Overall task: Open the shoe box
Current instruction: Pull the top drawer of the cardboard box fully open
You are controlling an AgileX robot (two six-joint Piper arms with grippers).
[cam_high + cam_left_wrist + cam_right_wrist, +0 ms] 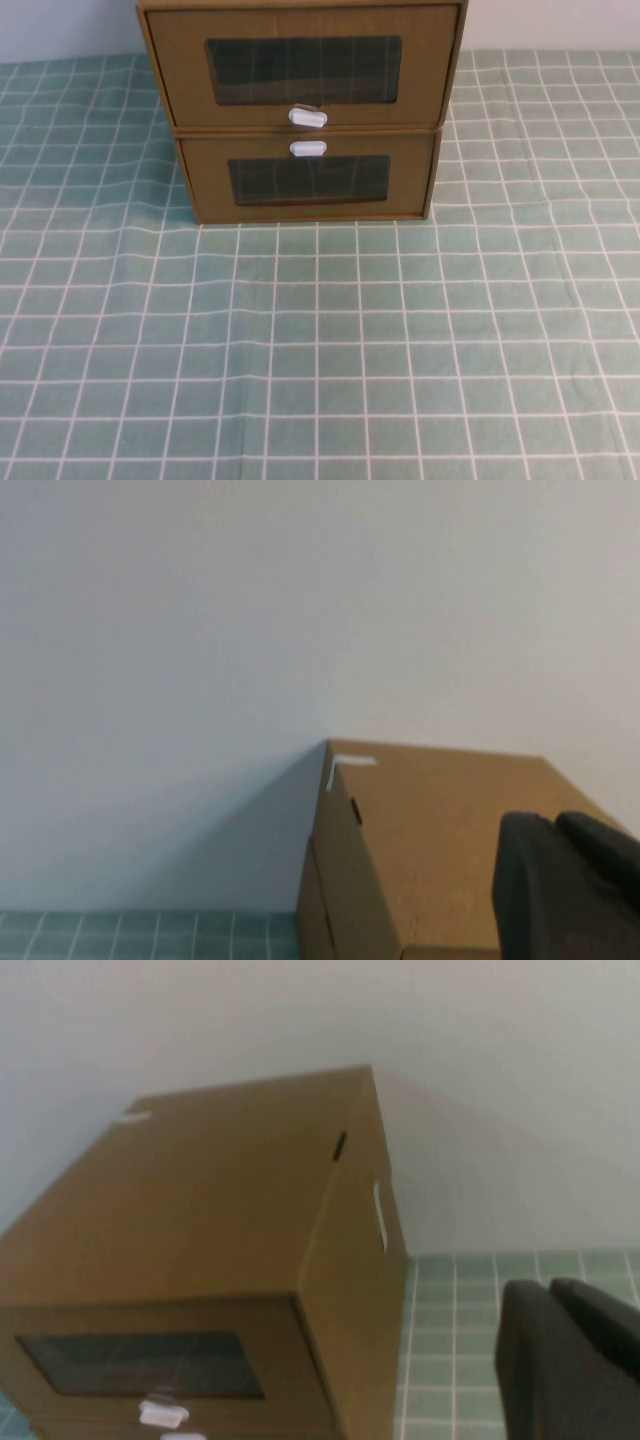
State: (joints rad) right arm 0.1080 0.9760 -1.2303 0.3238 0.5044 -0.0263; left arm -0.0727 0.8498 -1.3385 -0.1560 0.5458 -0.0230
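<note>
A counter [320, 380] covered by a green cloth ruled in white squares is shown in the foreground of the high view. Both claws are seen only by their own wrist cameras. The left claw [562, 880] is glimpsed as a dark shape held above the counter on the left side of the shoe box [400, 115], about level with its top and apart from it. Whether it is open or closed cannot be told. The right claw [560, 1350] is raised off the cloth in front of and to the right of the box, well clear of it, and is fully closed on nothing.

Farther back, at the middle of the counter's far side, the brown cardboard shoe box is stood as two stacked drawers. The lower drawer [410, 175] is fitted with a dark window [308, 180] and a white handle [308, 149] above it. The upper drawer [180, 70] carries a like window, with its white handle [308, 117] slightly tilted below it. Both drawers are seen pushed in. A short white strip [380, 1215] is stuck on the box's right side. Behind it all, a plain pale wall [60, 30] is shown.
</note>
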